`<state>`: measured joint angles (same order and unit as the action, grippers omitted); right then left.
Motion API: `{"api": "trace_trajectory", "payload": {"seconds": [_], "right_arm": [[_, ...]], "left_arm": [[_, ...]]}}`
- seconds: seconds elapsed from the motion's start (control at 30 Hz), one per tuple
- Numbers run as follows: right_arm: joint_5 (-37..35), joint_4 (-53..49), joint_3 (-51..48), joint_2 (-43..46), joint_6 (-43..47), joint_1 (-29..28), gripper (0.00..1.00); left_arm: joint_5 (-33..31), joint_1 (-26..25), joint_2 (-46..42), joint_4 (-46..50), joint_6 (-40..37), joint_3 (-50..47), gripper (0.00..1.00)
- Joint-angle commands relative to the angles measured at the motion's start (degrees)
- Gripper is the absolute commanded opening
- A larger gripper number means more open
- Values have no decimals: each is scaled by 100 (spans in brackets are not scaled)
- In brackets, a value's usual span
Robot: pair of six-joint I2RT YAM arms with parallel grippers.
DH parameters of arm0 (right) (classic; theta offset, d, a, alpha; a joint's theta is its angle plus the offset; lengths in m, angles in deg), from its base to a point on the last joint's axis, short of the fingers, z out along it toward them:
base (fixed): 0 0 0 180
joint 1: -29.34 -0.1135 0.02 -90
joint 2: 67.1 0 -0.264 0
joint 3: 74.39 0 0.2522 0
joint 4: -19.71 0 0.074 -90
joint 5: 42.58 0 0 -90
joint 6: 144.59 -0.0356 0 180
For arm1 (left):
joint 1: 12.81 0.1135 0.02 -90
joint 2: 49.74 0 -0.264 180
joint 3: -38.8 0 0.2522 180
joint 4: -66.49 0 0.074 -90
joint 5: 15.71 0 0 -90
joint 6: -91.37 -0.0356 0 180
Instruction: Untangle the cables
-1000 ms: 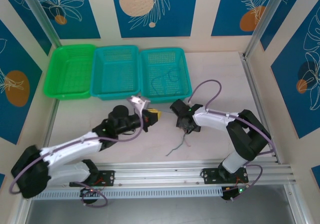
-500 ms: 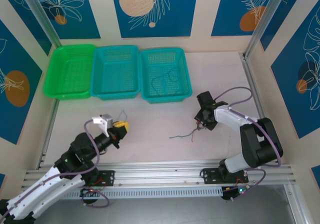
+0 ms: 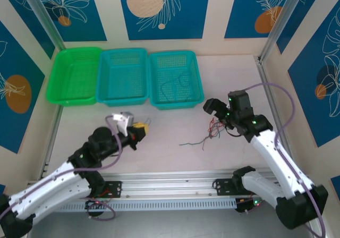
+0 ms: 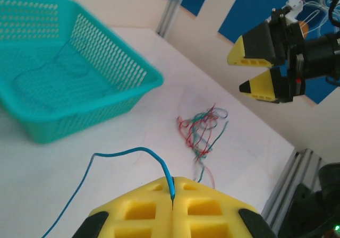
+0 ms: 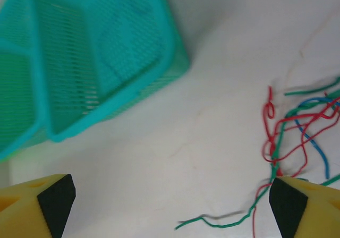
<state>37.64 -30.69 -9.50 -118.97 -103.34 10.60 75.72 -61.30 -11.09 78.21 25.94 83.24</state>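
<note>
The left gripper (image 3: pixel 140 127) sits high over the table (image 3: pixel 170 118), in front of the 3 baskets. In its wrist view the 2 yellow fingers (image 4: pixel 143 206) are pressed together on a blue cable (image 4: pixel 127 152). That cable rises out of the seam between them, arches over and trails down to the table on the left.

The rest of the cables (image 3: pixel 212 128) lie in a loose knot of red, green and blue on the bare table, well apart from the left gripper. A few strands trail out toward the near edge.

The right gripper (image 3: pixel 211 107) hangs high above that knot with its fingers spread wide and nothing between them. From its own camera the knot looks close to one black pad (image 5: pixel 287 203); they do not touch.

Behind stand a green basket (image 3: pixel 61 89) and 2 teal ones. The right-hand basket (image 3: pixel 197 86) has 1 thin dark cable (image 3: pixel 172 86) lying in it.
</note>
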Motion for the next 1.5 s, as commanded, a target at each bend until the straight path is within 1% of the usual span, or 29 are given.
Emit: {"api": "trace_trajectory", "payload": {"seconds": [0.0,0.13,0.17,0.23,0.33,0.43,0.5,0.6,0.67,0.7,0.73,0.77,0.8,0.83,0.9,0.97,1.03,1.1,1.17,1.23,1.3,1.37,1.47], "right_arm": [[297,-344,258,435,181,-48,99],[325,-512,434,727,158,-45,100],[346,-557,467,755,166,-44,99],[398,-630,503,809,196,-46,99],[381,-704,478,890,229,-43,100],[394,-745,430,950,270,-40,100],[353,-763,370,974,294,-26,100],[256,-810,280,978,219,33,100],[204,-879,232,946,131,102,100],[213,-910,222,918,133,144,100],[213,-953,200,893,133,184,100],[213,-974,181,859,149,225,100],[253,-984,148,808,169,288,100],[310,-1003,115,741,188,401,100],[555,-1015,41,538,207,697,100],[954,-956,-35,244,260,1093,100],[1347,-805,-118,-163,349,1509,100],[1548,-606,-201,-616,432,1822,100],[1748,-337,-271,-1107,485,2087,100],[1821,-39,-275,-1632,537,2209,100],[1712,219,-255,-2117,568,2157,100],[1446,361,-181,-2582,570,2005,99],[718,354,-83,-3172,340,1768,97]], "left_arm": [[286,41,1065,-781,-366,994,0],[-6,104,2515,-594,-827,2585,0],[-119,176,2802,-488,-821,2937,0],[-202,482,3421,-388,-539,3641,0],[-157,863,4214,-615,-246,4302,0],[-114,1128,5003,-580,-221,4922,0],[2,1315,5556,-494,-46,5285,0],[137,1460,6342,-292,91,5810,0],[85,1483,6793,34,43,6183,0],[-5,1492,6986,289,13,6392,17],[-121,1490,7109,475,-37,6554,46],[-164,1487,7153,557,-93,6615,67],[-207,1488,7135,581,-132,6605,82],[-213,1486,7063,576,-163,6565,92],[-188,1476,6816,468,-202,6339,100],[-110,1438,6462,384,-286,6060,100],[119,1372,6058,408,-449,5791,100],[381,1237,5656,498,-633,5537,100],[583,1023,5236,618,-857,5269,100],[624,678,4770,741,-1171,4938,100],[583,341,4362,740,-1361,4537,100],[487,33,4007,639,-1398,4103,100],[315,-321,3587,363,-1318,3402,100]]}}
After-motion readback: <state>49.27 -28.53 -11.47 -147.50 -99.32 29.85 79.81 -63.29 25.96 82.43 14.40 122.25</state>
